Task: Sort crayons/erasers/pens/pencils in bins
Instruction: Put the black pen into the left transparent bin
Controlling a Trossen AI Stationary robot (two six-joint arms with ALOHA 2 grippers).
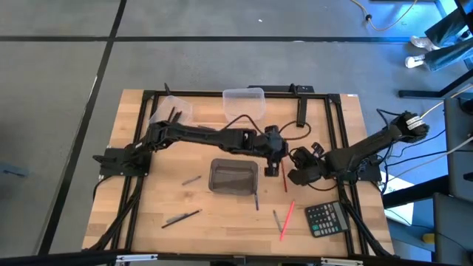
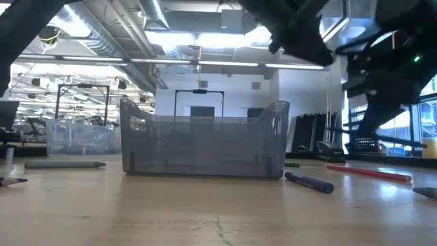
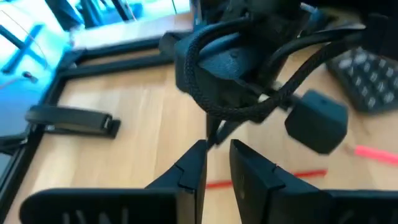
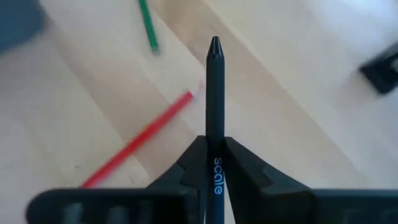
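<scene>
The right hand is clamped on a black pen marked "scale"; the pen runs straight out between the fingers, tip forward, above the bare surface. In the high view the right hand sits at about 3 o'clock from the smoky grey bin, close to the left hand, which hangs just off that bin's 2 o'clock corner. The left hand's fingers stand a narrow gap apart, and nothing shows between them.

The step in hand appears to be passing the pen to the left hand. Two clear bins stand at the far edge: one at 12 o'clock from the grey bin, the other at 10 o'clock and already holding dark sticks.

Procedure, as a judgement:
1. Keep the grip firm; the pen is held near one end, so it can swing or slip if the wrist turns sharply.
2. Bring the hands together gently. The two hands are near each other.
3. Open the left fingers before moving the pen between them.
4. Release only when the left hand has closed on the pen.

A red stick lies on the surface just beside the right hand; avoid sweeping it.
</scene>
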